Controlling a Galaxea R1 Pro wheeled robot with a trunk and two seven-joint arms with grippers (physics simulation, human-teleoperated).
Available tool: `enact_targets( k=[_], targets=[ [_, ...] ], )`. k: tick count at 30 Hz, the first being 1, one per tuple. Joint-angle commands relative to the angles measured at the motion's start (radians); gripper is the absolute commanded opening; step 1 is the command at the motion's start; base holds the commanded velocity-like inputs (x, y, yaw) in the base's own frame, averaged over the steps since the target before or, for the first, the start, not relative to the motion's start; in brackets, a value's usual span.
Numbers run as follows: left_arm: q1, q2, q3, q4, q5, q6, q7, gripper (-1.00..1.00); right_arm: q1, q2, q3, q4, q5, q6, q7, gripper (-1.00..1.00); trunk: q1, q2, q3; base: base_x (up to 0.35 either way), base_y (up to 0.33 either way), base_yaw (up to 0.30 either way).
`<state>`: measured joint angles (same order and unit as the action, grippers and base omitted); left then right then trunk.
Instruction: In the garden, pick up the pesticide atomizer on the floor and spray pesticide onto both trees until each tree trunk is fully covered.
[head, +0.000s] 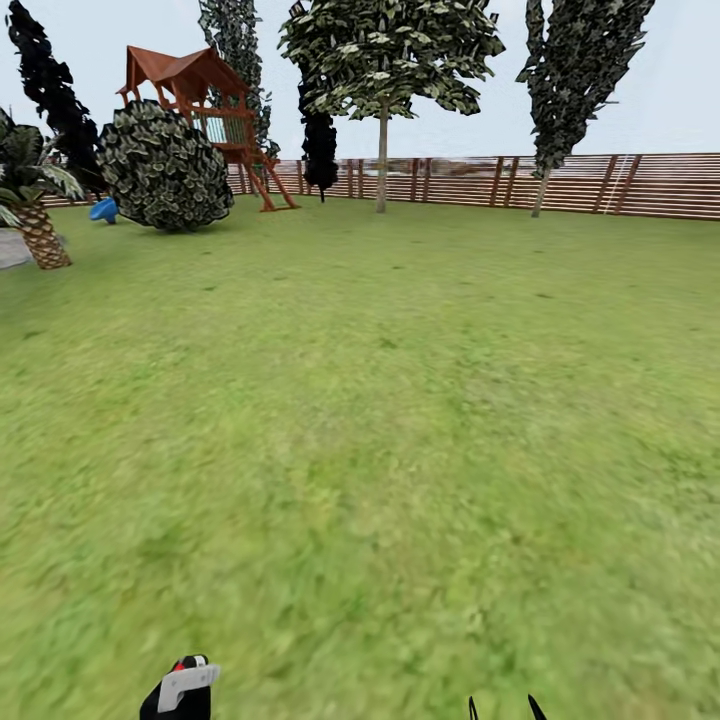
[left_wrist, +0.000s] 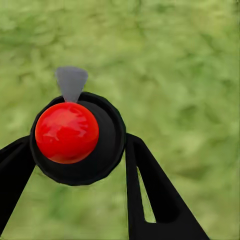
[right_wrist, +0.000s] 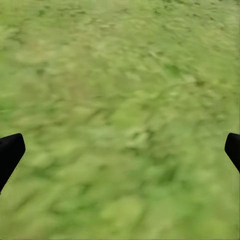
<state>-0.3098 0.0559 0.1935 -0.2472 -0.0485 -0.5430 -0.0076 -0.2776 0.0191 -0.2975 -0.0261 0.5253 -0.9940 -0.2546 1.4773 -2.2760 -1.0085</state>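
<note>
Holding the pesticide atomizer (left_wrist: 77, 137), the left gripper (left_wrist: 80, 165) pinches its glossy black round body, red cap up. Pickup looks done; spraying remains. Both pale-trunked trees (head: 381, 150) stand far across the matte lawn (head: 400, 400). Right gripper (right_wrist: 120, 155): spread, holding nothing.

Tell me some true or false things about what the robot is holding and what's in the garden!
1. The left end effector holds the pesticide atomizer. True.
2. The right end effector grips a ball. False: its fingers are spread wide over grass, holding nothing.
3. The robot stands on the lawn. True.
4. The fence is white brick. False: it is brown wooden slats.
5. A wooden playhouse stands near the fence. True.
</note>
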Motion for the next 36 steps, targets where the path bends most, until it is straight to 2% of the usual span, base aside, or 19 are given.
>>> enact_targets(
  k=[1, 13, 17, 18, 19, 21, 22, 23, 28, 36],
  targets=[
    [0.0, 0.0, 0.0, -0.001, 0.001, -0.001, 0.0, -1.0, 0.0, 0.0, 0.0, 0.0, 0.0, 0.0, 0.0, 1.0, 0.0, 0.0, 0.0, 0.336, 0.0, 0.0],
    [0.002, -0.001, -0.005, -0.006, -0.002, -0.003, -0.001, -1.0, 0.0, -0.001, 0.0, 0.0, 0.0, 0.0, 0.0, 1.0, 0.0, 0.0, 0.0, 0.336, 0.0, 0.0],
    [0.015, -0.001, -0.025, -0.019, 0.006, 0.0, 0.003, -1.0, 0.0, -0.001, 0.0, 0.0, 0.0, 0.0, 0.0, 1.0, 0.0, 0.0, 0.0, 0.336, 0.0, 0.0],
    [0.017, 0.002, -0.075, -0.023, 0.033, 0.0, 0.015, -1.0, 0.0, 0.0, 0.0, 0.0, 0.0, 0.0, 0.0, 1.0, 0.0, 0.0, 0.0, 0.336, 0.0, 0.0],
    [0.018, 0.004, -0.137, -0.024, 0.086, -0.001, 0.045, -1.0, 0.0, 0.0, 0.0, 0.0, 0.0, 0.0, 0.0, 1.0, 0.0, 0.0, 0.0, 0.336, 0.0, 0.0],
    [0.018, 0.005, -0.279, -0.025, 0.213, -0.003, 0.118, -1.0, 0.0, -0.001, 0.0, 0.0, 0.0, 0.0, 0.0, 1.0, 0.0, 0.0, 0.0, 0.336, 0.0, 0.0],
    [0.018, 0.005, -0.317, -0.024, 0.247, -0.004, 0.137, -1.0, 0.0, 0.0, 0.0, 0.0, 0.0, 0.0, 0.0, 1.0, 0.0, 0.0, 0.0, 0.336, 0.0, 0.0],
    [0.018, 0.005, -0.336, -0.024, 0.264, -0.004, 0.147, -1.0, 0.0, 0.0, 0.0, 0.0, 0.0, 0.0, 0.0, 1.0, 0.0, 0.0, 0.0, 0.336, 0.0, 0.0],
    [0.018, 0.007, -0.355, -0.024, 0.281, -0.005, 0.157, -1.0, 0.0, 0.0, 0.0, 0.0, 0.001, 0.0, 0.0, 1.0, 0.0, 0.0, 0.0, 0.336, 0.0, 0.0],
    [0.018, 0.007, -0.355, -0.019, 0.281, -0.002, 0.159, -1.0, 0.0, -0.001, 0.0, 0.0, 0.001, 0.0, 0.0, 1.0, 0.0, 0.0, 0.0, 0.336, 0.0, 0.0]
  ],
)
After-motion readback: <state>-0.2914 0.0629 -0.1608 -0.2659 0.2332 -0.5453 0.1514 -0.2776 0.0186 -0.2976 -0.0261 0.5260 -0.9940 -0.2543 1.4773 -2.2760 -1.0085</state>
